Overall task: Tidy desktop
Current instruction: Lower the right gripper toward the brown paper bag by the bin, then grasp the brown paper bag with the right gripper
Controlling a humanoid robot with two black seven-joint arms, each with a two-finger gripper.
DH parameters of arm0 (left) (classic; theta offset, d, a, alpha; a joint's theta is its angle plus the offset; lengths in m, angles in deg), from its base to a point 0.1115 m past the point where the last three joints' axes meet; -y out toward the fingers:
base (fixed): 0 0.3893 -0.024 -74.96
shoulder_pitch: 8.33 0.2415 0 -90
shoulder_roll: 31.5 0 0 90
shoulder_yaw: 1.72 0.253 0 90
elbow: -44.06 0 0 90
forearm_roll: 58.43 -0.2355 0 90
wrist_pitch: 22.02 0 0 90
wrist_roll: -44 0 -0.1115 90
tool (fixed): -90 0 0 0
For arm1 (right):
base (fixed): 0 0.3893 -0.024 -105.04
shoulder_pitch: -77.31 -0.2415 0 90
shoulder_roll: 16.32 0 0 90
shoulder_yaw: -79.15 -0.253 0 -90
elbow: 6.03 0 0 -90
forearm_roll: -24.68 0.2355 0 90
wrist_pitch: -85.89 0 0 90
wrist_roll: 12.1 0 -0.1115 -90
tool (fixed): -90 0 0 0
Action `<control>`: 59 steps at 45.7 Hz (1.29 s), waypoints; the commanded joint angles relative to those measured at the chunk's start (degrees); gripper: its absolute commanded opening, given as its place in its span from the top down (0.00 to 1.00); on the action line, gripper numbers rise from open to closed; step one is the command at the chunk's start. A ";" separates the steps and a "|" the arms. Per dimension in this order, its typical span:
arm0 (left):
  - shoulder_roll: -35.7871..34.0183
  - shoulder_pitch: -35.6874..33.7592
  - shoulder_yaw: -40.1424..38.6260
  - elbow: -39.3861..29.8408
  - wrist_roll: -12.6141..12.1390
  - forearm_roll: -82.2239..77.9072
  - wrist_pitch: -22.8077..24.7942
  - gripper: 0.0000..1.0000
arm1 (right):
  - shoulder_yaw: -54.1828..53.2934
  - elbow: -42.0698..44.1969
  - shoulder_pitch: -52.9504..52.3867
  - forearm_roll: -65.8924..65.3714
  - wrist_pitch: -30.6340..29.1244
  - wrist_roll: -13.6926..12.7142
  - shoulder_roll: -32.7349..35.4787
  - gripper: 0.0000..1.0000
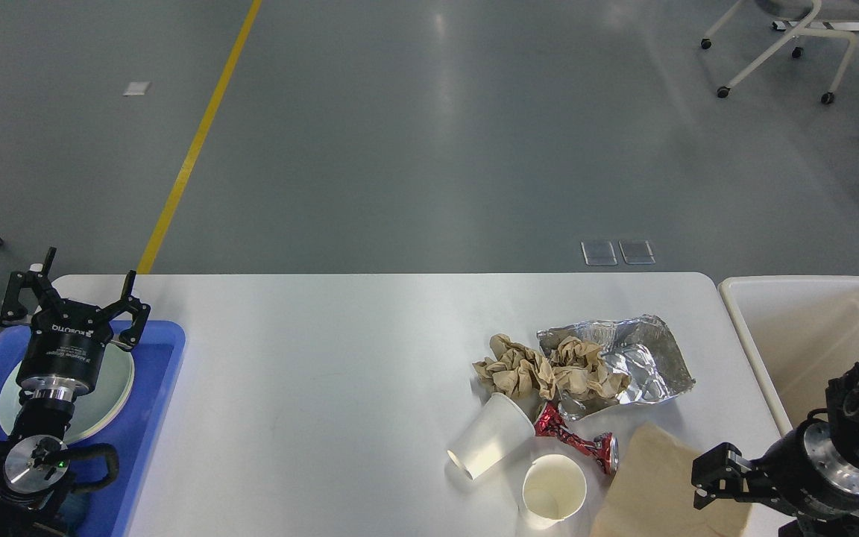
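The white desktop carries a heap of litter at its right. There are two crumpled brown paper wads, a sheet of crinkled foil, a white paper cup on its side, an upright paper cup, a crushed red can and a flat brown paper sheet. My right gripper is open and empty at the front right, beside the brown sheet's right edge. My left gripper is open and empty over the far end of the blue tray.
A pale plate lies in the blue tray at the desktop's left end. A cream bin stands against the right end, with something silvery low inside, mostly hidden behind my right arm. An office chair stands on the floor far back.
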 commanded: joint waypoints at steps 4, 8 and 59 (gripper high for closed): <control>0.00 0.00 0.00 0.00 0.00 0.00 0.00 0.03 | -0.94 0.64 6.58 -1.17 7.43 0.42 -1.83 0.00; 0.00 0.00 0.00 0.00 0.00 0.00 0.00 0.03 | -1.38 1.08 8.95 -0.73 9.98 0.33 -2.71 0.00; 0.00 0.00 0.00 0.00 0.00 0.00 0.00 0.03 | -9.29 5.57 23.72 7.62 23.78 -0.81 -8.78 1.00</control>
